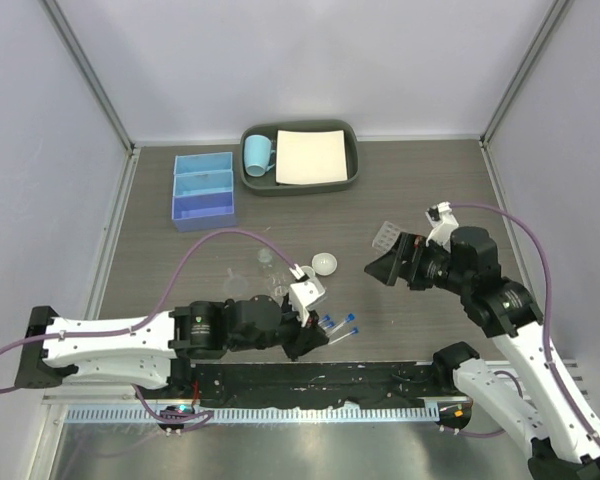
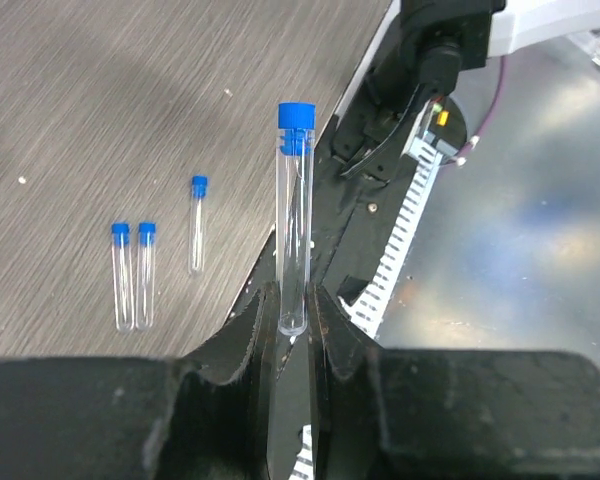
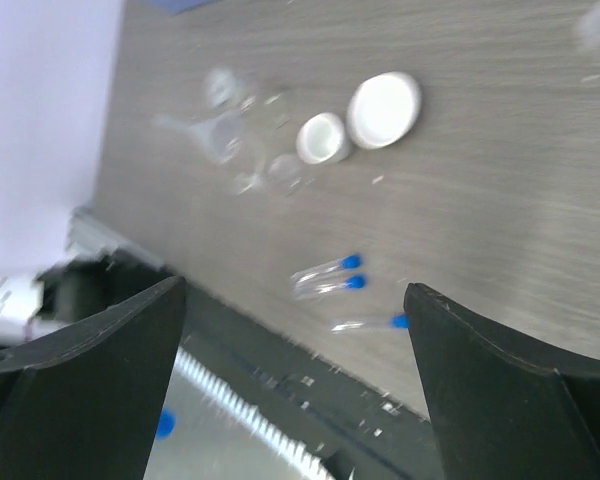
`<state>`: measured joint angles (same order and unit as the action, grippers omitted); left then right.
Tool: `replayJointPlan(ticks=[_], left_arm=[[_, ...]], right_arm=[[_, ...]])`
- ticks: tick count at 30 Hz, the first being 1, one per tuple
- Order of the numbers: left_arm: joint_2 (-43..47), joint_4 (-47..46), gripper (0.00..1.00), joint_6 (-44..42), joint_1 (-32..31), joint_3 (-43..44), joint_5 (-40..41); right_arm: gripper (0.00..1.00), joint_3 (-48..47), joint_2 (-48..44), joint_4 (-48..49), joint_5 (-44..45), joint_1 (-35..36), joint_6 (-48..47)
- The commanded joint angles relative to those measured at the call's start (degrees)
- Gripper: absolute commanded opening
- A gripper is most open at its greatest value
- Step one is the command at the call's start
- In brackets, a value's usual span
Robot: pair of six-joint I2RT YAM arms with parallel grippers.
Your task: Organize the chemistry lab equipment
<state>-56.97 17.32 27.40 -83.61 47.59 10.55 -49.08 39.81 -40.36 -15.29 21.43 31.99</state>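
My left gripper (image 2: 292, 300) is shut on the bottom end of a thin clear blue-capped tube (image 2: 294, 220), which stands out over the table. Three more blue-capped tubes lie flat on the table: a pair (image 2: 133, 275) and a single one (image 2: 196, 225). They also show in the top view (image 1: 335, 325), just right of my left gripper (image 1: 312, 338). My right gripper (image 1: 385, 262) is open and empty, in the air next to the clear tube rack (image 1: 387, 236). Two white round dishes (image 3: 384, 109) (image 3: 322, 138) sit side by side. The small clear bottle (image 1: 267, 258) is faint.
The blue three-compartment box (image 1: 203, 189) stands at the back left. Behind it to the right is the dark grey tray (image 1: 352, 175) with a white sheet and the light-blue mug (image 1: 257, 152). Blurred clear glassware (image 3: 225, 135) lies left of the dishes.
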Motion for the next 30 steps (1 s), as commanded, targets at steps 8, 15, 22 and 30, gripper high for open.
replayJointPlan(ticks=[8,15,22,30], left_arm=[[0.1,-18.7,0.01,-2.4,13.8,-5.2,-29.6],[-4.9,-24.5,0.01,-2.8,16.8,-4.0,-37.5],[-7.7,-28.0,0.00,-2.4,17.8,-4.1,-39.9],[-8.2,-29.9,0.00,-2.1,20.8,-4.4,-42.2]], right_arm=[[0.87,3.4,-9.4,1.3,-28.3,0.4,5.7],[0.81,5.7,-10.4,2.0,-29.5,0.4,7.0],[0.70,5.8,-9.3,3.6,-30.0,0.5,7.8],[0.59,6.9,-9.7,4.1,-30.5,0.4,8.9]])
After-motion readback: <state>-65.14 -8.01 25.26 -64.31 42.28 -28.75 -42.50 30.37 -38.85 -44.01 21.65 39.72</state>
